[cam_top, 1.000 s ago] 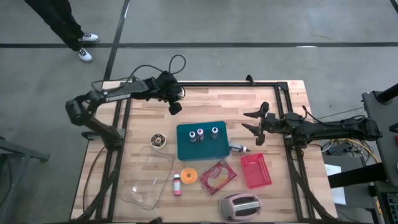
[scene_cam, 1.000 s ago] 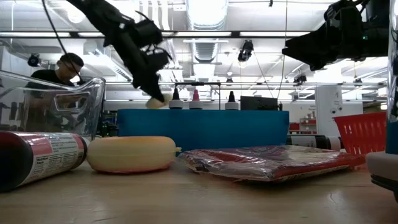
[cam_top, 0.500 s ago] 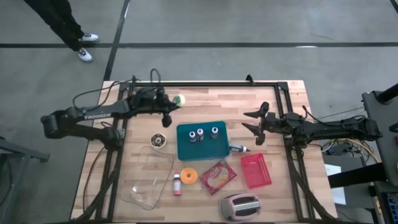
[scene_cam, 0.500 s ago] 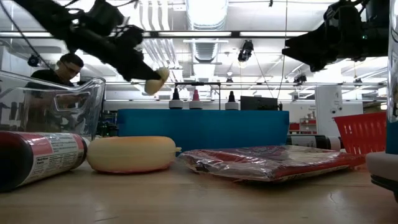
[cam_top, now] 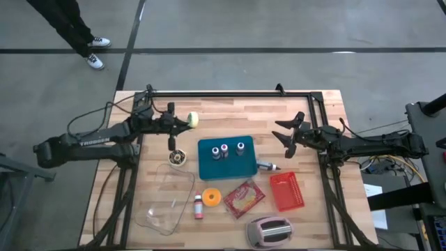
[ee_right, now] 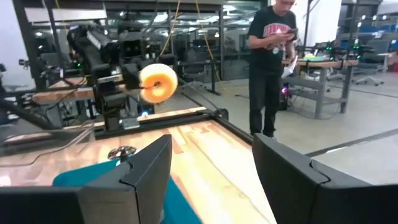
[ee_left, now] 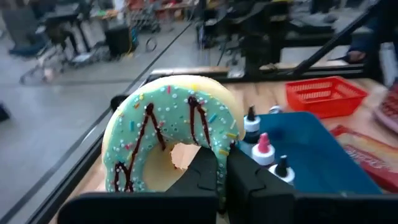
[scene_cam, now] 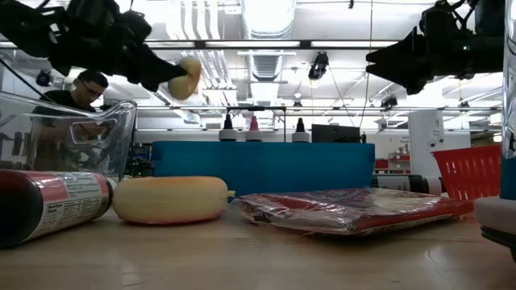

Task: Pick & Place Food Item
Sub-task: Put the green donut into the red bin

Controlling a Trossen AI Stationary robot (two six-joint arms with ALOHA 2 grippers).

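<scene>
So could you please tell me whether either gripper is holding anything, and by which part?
The left gripper holds the donut, pinched through its ring at one side. The right gripper is open and holds nothing.

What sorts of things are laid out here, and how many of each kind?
Doughnut, held in the left arm's fingers: 1
Teal tray: 1
Small bottles on tray: 3
Red basket: 1
Red packet: 1
Toaster: 1
Clear container: 1
Orange round item: 1
Pink bottle: 1
Chocolate doughnut on the table: 1
Tube: 1
Total: 13
</scene>
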